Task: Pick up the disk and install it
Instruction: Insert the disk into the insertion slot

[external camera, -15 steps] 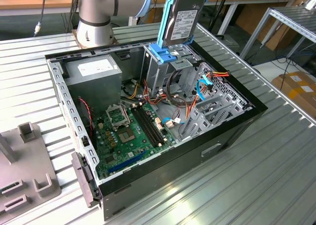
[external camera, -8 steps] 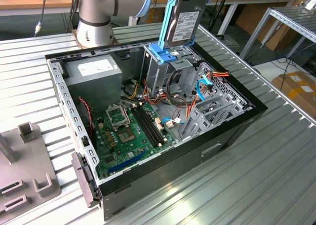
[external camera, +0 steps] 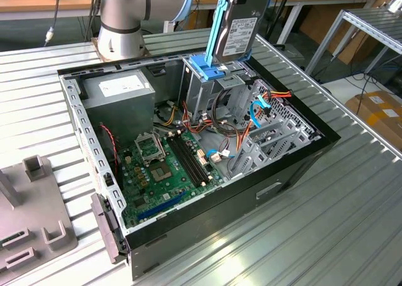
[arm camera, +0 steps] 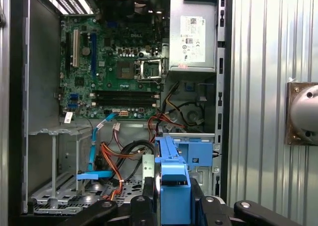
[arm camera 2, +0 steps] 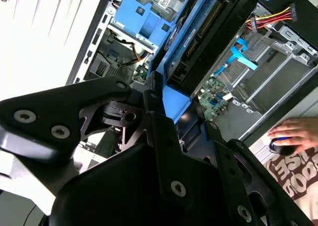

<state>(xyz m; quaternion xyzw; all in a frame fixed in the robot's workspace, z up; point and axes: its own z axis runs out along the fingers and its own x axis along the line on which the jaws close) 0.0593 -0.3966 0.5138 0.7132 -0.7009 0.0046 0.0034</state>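
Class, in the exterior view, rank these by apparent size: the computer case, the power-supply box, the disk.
Largest: computer case.
Next: power-supply box.
Smallest: disk, though the picture's top edge crops it.

Exterior view obliquely above the case (external camera: 251,192); both wrist views close over it.

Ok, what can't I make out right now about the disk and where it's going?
- Exterior view: the picture's top edge cuts off the disk's upper end and the grip on it.
- Exterior view: the disk's lower end overlaps the blue bracket; touching or apart, cannot tell.
- First wrist view: what lies directly below is covered by the disk's blue rail and the hand.
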